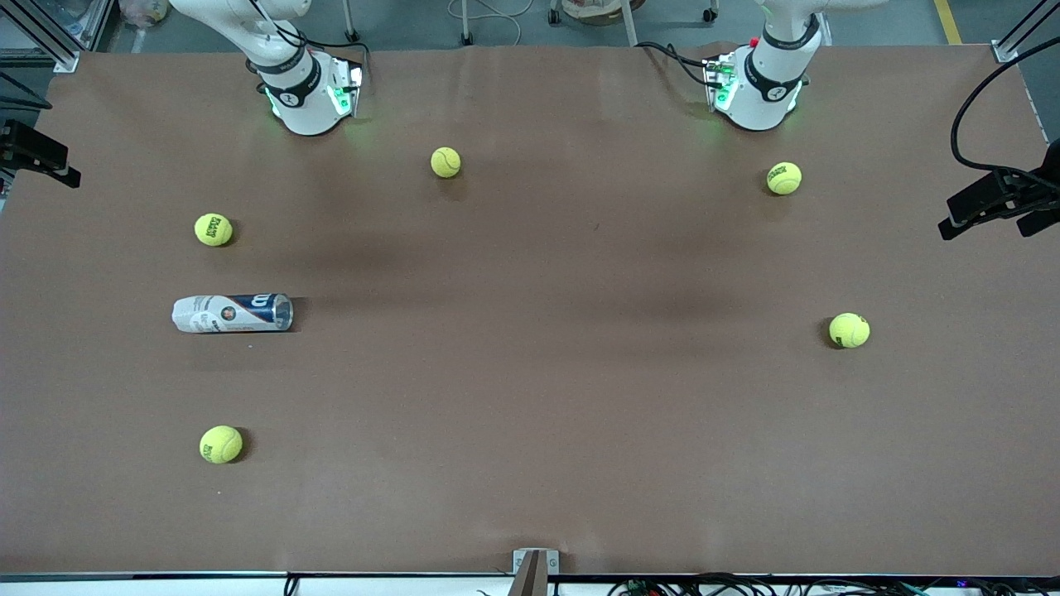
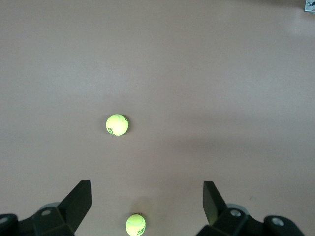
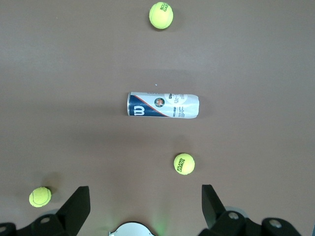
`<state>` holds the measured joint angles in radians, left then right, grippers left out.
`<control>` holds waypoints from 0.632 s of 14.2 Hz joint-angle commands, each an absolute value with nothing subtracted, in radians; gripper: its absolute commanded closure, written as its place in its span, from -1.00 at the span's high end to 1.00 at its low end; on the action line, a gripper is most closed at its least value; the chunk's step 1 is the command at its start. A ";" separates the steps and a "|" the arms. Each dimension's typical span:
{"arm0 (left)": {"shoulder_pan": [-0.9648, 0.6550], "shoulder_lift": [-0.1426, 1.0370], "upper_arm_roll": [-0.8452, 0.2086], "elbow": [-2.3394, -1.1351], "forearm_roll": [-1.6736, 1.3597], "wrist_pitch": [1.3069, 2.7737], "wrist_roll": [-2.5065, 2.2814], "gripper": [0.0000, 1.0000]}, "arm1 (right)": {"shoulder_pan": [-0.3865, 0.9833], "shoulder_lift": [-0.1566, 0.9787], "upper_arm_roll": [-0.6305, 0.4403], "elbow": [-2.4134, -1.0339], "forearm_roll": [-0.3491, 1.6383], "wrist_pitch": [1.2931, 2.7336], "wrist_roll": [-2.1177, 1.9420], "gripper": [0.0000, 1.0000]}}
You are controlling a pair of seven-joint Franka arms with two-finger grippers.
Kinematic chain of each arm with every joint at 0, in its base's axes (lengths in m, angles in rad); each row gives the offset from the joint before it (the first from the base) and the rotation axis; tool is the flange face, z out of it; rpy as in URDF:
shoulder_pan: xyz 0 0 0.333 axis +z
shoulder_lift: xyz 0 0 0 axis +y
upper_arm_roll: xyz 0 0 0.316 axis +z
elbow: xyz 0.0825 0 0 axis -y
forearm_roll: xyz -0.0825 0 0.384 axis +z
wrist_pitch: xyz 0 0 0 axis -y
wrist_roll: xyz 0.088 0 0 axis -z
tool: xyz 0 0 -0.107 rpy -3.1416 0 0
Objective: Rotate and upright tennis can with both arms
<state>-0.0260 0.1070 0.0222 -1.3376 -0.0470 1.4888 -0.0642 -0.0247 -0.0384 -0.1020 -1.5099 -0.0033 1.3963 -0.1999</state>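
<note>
Presently, status: nothing on the table is touched; judged to be the approach step, with no grasp made.
Tennis can (image 1: 233, 314): lying on its side toward the right arm's end of the table, long axis running along the table's length, between two tennis balls (image 1: 214, 229), one nearer the front camera and one farther from it.
Right gripper (image 3: 142, 204): high over the table above the can, fingers spread wide, empty.
Left gripper (image 2: 146, 200): high over its own end of the table, fingers wide apart, empty, well apart from the can.
Next move, judged: right gripper descends to the can's body; the left arm must travel across to assist in tipping it upright.
</note>
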 commanded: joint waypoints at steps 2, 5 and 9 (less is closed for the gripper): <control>-0.021 0.097 0.020 -1.338 -0.060 1.479 -0.052 1.00 | -0.021 -0.064 -0.100 -1.525 -0.018 1.401 -0.209 1.00; -0.021 0.097 0.020 -1.338 -0.058 1.479 -0.049 1.00 | -0.040 -0.031 -0.104 -1.519 -0.023 1.419 -0.207 1.00; -0.021 0.097 0.018 -1.338 -0.057 1.479 -0.029 1.00 | -0.083 0.063 -0.106 -1.513 -0.021 1.522 -0.215 1.00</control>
